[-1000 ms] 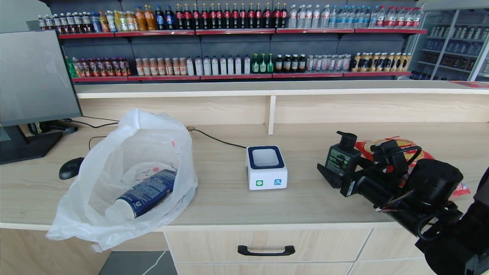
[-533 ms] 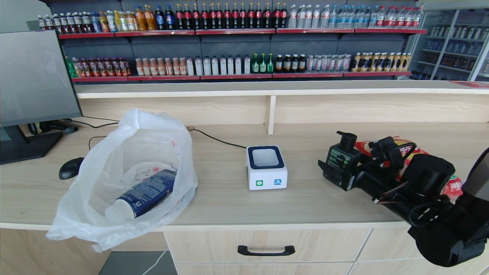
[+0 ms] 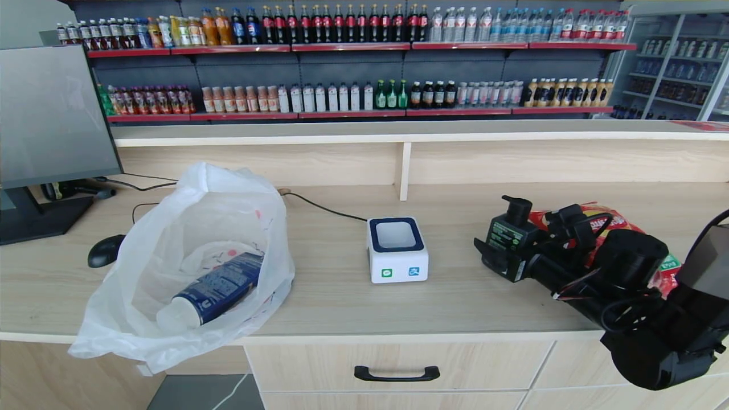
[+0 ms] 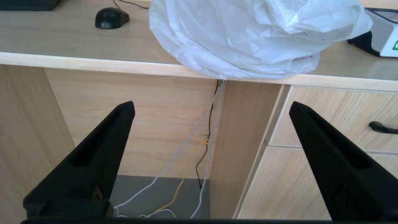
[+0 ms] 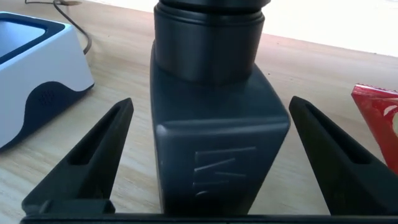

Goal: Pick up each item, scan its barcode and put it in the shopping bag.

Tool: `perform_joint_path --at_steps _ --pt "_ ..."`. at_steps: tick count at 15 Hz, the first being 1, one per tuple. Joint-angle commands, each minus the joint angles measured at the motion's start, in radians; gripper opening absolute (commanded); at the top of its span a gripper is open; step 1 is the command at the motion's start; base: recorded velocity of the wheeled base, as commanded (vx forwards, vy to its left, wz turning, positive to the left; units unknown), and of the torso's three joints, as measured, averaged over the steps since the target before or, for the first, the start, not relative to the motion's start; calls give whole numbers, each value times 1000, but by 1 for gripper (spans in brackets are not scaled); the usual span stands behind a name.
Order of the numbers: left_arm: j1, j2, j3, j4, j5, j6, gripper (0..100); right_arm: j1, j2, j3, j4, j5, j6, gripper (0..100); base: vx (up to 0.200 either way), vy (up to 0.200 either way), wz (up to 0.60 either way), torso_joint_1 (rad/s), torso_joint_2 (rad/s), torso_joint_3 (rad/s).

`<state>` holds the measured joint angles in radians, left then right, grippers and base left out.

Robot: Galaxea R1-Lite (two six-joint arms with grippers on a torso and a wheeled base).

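Note:
A dark, squarish pump bottle (image 3: 508,230) stands upright on the wooden counter (image 3: 342,296), right of the white scanner (image 3: 397,249). My right gripper (image 3: 502,253) is open around the bottle's lower body. In the right wrist view the bottle (image 5: 214,118) stands between the two fingers with a gap on each side. Behind it lies a red snack bag (image 3: 629,228). At the left the white shopping bag (image 3: 188,250) holds a blue bottle (image 3: 219,287) lying on its side. My left gripper (image 4: 211,168) is open and holds nothing, above counter level in front of the bag (image 4: 261,31).
A black mouse (image 3: 105,250) and a monitor (image 3: 51,114) sit at the counter's left end. The scanner's cable (image 3: 324,208) runs back behind the bag. A raised back ledge (image 3: 421,136) borders the counter. A drawer handle (image 3: 397,373) is below the front edge.
My right arm's elbow has swung up and to the left, and the wrist has shifted slightly to the left. The bottle and the other items have not moved.

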<state>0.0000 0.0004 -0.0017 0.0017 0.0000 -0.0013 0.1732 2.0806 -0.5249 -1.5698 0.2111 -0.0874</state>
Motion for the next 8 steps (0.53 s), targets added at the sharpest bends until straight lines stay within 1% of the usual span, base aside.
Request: perform_joint_path --at_steps 1,2,8 --pt "0 0 0 0 0 0 100 3 4 0 -1 1 -6 100 0 0 0 0 0 0" --pt "0 0 0 0 0 0 100 3 4 -1 -1 1 -6 0 0 0 0 0 0 0" --pt "0 0 0 0 0 0 100 2 -7 0 -1 1 -8 0 0 0 0 0 0 0"
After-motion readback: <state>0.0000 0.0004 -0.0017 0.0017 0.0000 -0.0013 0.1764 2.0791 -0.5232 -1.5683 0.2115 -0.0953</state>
